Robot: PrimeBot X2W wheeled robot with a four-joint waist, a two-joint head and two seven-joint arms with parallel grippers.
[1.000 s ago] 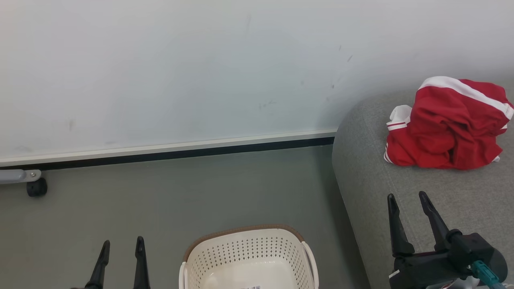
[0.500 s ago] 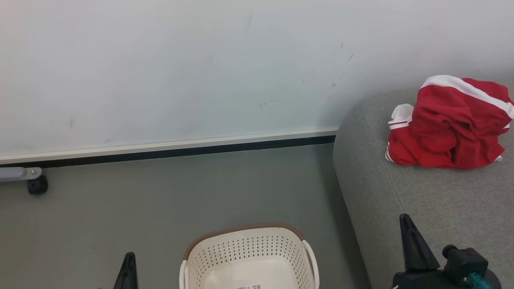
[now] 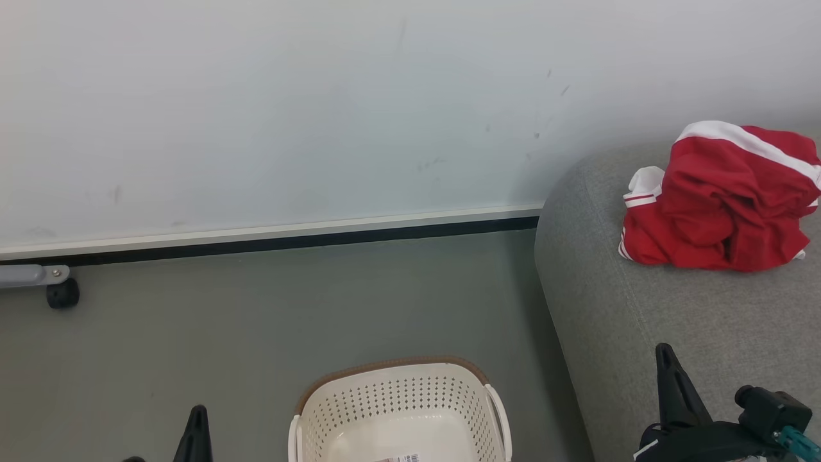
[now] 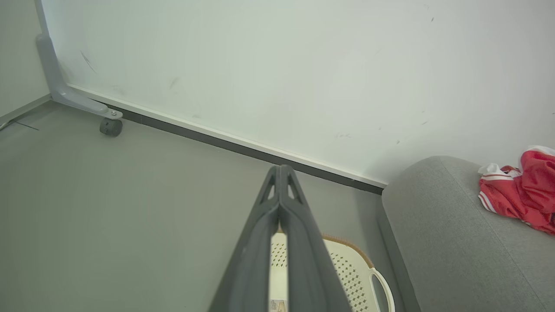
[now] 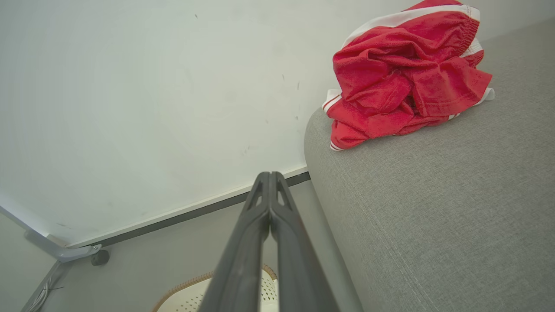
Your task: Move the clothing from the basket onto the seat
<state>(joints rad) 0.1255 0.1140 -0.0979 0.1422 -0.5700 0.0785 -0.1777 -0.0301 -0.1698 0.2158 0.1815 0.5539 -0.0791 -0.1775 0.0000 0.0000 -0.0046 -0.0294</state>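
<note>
The basket point(image 3: 397, 398) sits on the grey floor point(image 3: 256, 321), at the bottom of the head view. It is cream white, with lots of little holes in its sides and a brown rim. You can see its white bottom, and a small sticker point(image 3: 404, 458) lies there. Just to the right of the basket is the seat point(image 3: 641, 321), a big grey sofa with a round edge. The two are close together, but I cannot tell if they touch. The clothing point(image 3: 721, 199) is on the seat, to the right of the basket and farther back, well apart from it. It is a bright red heap, all crumpled up. A wide white stripe runs over the top of the heap. A white bit with thin red lines pokes out on the side that faces the basket. The left gripper point(image 3: 197, 414) is to the left of the basket, near it, above the floor. Its two dark fingers are pressed together into one point, with nothing between them. The right gripper point(image 3: 664, 351) is to the right of the basket, over the front of the seat, well apart from the red heap. Its fingers are pressed together too, and they hold nothing. Behind the basket stands a pale wall board point(image 3: 321, 115) with a black strip point(image 3: 321, 242) along its bottom. Far to the left of the basket, back by that board, a small black wheel point(image 3: 62, 293) on a grey leg point(image 3: 29, 276) rests on the floor.
</note>
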